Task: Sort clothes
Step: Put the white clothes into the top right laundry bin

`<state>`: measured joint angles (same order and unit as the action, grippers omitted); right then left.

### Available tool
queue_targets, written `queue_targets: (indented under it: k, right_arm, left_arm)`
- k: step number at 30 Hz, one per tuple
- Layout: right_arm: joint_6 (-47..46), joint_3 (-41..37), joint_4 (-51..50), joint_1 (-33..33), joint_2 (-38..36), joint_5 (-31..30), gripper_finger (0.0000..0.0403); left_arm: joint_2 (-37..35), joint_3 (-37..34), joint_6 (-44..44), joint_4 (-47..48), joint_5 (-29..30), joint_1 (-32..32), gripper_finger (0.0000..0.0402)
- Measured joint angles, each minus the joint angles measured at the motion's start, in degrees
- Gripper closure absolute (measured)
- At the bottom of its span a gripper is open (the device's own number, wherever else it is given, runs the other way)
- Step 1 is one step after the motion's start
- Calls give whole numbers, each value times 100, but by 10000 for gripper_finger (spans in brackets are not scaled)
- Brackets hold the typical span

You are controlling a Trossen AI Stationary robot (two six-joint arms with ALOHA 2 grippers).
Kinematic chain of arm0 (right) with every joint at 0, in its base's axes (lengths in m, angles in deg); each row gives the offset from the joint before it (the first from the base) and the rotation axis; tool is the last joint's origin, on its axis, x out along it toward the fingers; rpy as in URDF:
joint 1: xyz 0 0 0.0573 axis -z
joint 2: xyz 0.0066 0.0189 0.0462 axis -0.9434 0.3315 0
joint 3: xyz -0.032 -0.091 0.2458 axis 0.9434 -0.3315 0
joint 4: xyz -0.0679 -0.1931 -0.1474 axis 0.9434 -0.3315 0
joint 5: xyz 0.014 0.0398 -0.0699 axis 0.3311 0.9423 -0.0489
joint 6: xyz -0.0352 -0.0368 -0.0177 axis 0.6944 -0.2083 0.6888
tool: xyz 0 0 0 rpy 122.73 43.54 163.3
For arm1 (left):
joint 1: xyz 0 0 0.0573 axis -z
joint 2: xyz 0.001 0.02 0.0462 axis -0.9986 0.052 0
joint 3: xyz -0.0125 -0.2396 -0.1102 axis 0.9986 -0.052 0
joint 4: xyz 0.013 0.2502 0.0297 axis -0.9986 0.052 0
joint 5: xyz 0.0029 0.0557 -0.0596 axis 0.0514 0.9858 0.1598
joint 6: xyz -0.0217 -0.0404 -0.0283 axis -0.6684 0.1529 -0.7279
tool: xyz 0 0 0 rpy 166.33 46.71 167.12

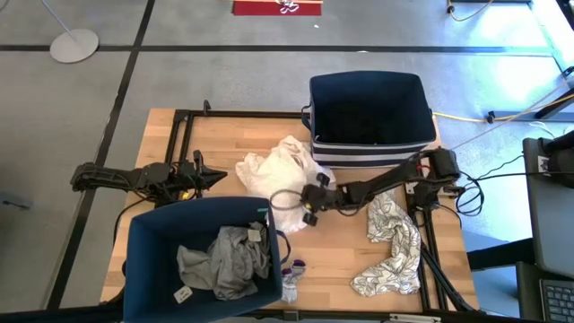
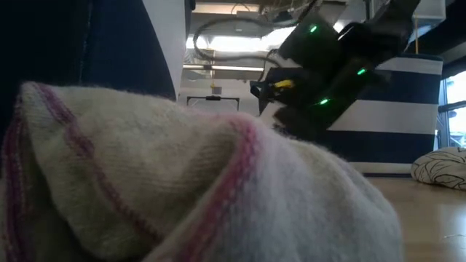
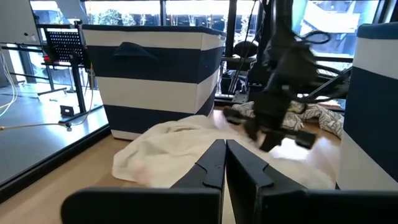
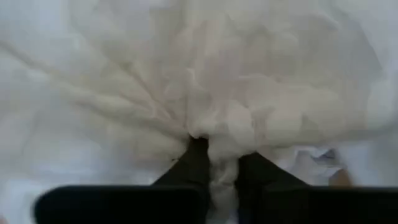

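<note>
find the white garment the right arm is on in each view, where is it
High view: white garment at table centre, under the right gripper.
Low view: cannot tell.
Left wrist view: pale heap before the striped bin.
Right wrist view: fills the picture, pinched.
Shared landmark: the striped bin.

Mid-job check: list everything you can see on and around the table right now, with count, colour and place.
white garment: one, white/cream, table centre, bunched between the fingers of the right gripper
printed garment: one, white with dark squiggles, right side of the table near the front edge
grey garment: one, heather grey, inside the front-left bin
small cloth with pink trim: one, cream, at the front edge beside the front-left bin
front-left bin: one, navy, front left of the table
rear bin: one, navy with white stripes, back right; nothing seen inside
table: one, light wood
left gripper: shut, waiting at the left side
right gripper: shut on the white garment, table centre
</note>
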<state>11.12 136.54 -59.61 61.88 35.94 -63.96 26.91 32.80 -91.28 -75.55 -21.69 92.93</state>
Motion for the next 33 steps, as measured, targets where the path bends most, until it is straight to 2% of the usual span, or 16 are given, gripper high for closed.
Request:
queue_targets:
  k: [2,5,10,14,17,20,24,33]
  right_arm:
    - [-135,-9,-463,-247,-205,-70,383]
    - [-428,-21,-1155,-610,-518,-45,383]
    - [-1347,-18,-2494,-1190,-1013,519,354]
    - [-2363,-28,-3621,-1546,-1402,864,352]
    - [-3028,-39,-3968,-1710,-1585,887,352]
    - [-3162,-35,-3948,-1715,-1616,893,341]
    - [-3170,206,-4285,-1618,-1616,1155,297]
    - [-2847,1540,-5603,-1529,-1619,1260,156]
  left_arm:
    - [0,0,-3,0,0,0,399]
    - [0,0,-5,0,0,0,399]
    - [0,0,-5,2,0,0,399]
    - [2,0,37,1,0,0,399]
    - [2,0,125,0,0,-2,399]
    - [1,0,148,-2,0,-2,399]
    - [1,0,148,-2,1,-1,399]
    - [2,0,146,0,0,0,399]
